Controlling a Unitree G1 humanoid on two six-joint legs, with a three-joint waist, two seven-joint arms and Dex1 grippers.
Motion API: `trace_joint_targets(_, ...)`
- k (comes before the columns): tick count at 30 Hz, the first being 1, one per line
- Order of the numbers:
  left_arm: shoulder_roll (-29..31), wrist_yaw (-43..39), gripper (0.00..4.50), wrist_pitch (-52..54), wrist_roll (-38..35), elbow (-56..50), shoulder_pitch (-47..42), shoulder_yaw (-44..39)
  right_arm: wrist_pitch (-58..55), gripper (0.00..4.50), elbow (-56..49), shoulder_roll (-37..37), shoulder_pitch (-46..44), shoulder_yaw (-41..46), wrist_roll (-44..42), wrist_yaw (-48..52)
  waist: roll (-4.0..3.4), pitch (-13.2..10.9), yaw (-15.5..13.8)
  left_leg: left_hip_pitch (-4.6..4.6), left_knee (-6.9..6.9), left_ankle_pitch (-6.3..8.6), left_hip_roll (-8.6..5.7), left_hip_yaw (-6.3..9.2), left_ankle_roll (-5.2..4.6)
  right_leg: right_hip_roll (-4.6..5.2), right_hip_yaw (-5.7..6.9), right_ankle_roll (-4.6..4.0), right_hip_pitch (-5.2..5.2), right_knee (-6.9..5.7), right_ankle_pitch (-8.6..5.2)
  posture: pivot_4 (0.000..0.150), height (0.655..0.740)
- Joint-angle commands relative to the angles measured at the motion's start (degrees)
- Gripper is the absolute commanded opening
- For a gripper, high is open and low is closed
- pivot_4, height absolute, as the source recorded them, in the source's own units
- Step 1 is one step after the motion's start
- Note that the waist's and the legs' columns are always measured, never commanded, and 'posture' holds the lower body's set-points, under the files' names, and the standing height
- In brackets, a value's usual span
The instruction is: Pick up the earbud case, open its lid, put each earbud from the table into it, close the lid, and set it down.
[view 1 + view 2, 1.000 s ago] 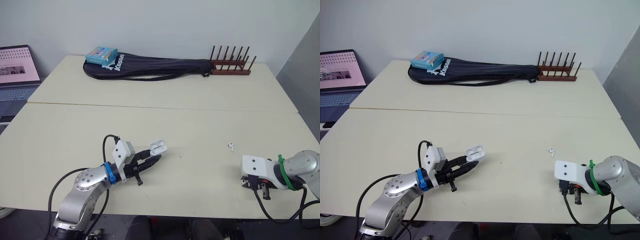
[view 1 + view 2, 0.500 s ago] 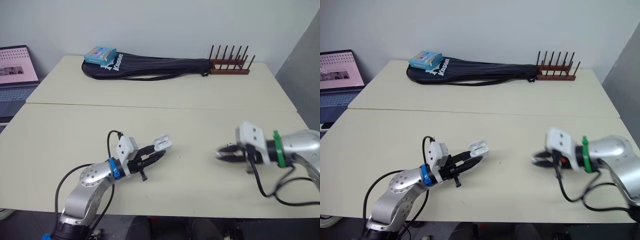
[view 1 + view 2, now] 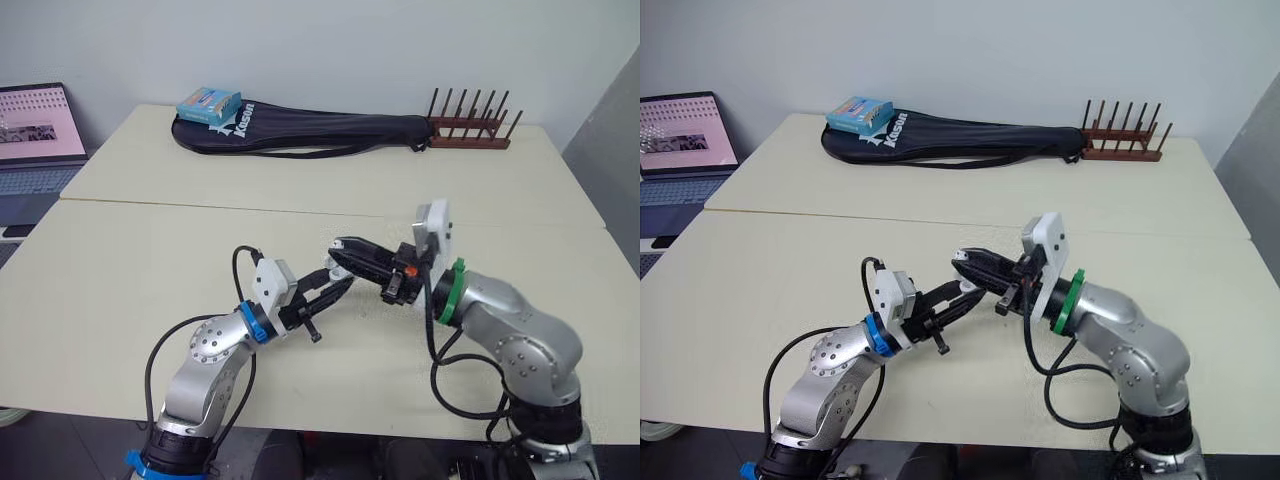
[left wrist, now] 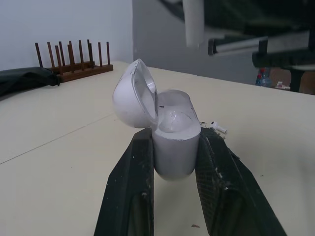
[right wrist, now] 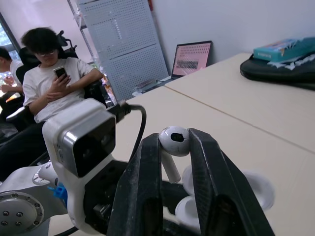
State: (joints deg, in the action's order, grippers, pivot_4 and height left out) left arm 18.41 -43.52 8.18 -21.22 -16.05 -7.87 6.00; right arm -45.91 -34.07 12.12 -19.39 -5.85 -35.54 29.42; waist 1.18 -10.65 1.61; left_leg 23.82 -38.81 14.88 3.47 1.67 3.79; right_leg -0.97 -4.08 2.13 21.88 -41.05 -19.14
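Observation:
My left gripper (image 3: 338, 283) is shut on the white earbud case (image 4: 174, 140), held upright above the table with its lid (image 4: 135, 96) swung open. My right gripper (image 3: 340, 244) is shut on a white earbud (image 5: 174, 140), stem pointing down, and hovers just above the open case (image 5: 189, 179). The two grippers nearly meet over the near table's middle. A second earbud (image 4: 215, 127) lies on the table well to the right of the case.
A black racket bag (image 3: 300, 132) with a blue box (image 3: 208, 104) on it lies along the far table, beside a wooden peg rack (image 3: 470, 125). A laptop (image 3: 35, 130) stands at the far left. A seated person (image 5: 49, 78) holds a phone beyond the table.
My right arm has swung from the front right edge leftward to the case, with an earbud between its fingers. My left gripper has lifted the open case up and toward the middle.

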Motion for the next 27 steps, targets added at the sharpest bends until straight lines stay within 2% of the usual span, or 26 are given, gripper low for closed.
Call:
trace_joint_targets(1,-0.4,0.6,0.77,-1.3,-0.3,-0.9,-1.4,-0.5,5.0,0.41,-1.1,-2.0,1.0,-1.6,2.3,-2.4,0.00,0.0,0.1,0.00,0.00,0.00,0.00,0.00,0.00,0.00,0.00,0.00,0.00,0.00,0.00,0.150,0.7026)
trace_joint_targets(7,-0.2,0.6,0.77,-1.1,-0.7,-0.7,-1.9,-0.9,10.4,0.41,1.6,-4.3,3.4,-3.7,6.2,-4.8,0.00,0.0,0.1,0.01,0.01,0.00,0.00,-0.01,0.00,0.00,-0.01,0.00,0.02,0.01,0.00,0.150,0.7026)
trace_joint_targets(27,0.2,0.5,0.77,0.2,-1.5,-1.3,-2.7,-1.4,19.3,0.41,6.4,-5.0,7.4,-9.3,13.5,-5.4,0.00,0.0,0.1,0.01,0.01,0.00,0.00,-0.01,0.00,0.00,-0.01,0.00,0.03,0.01,0.00,0.150,0.7026)
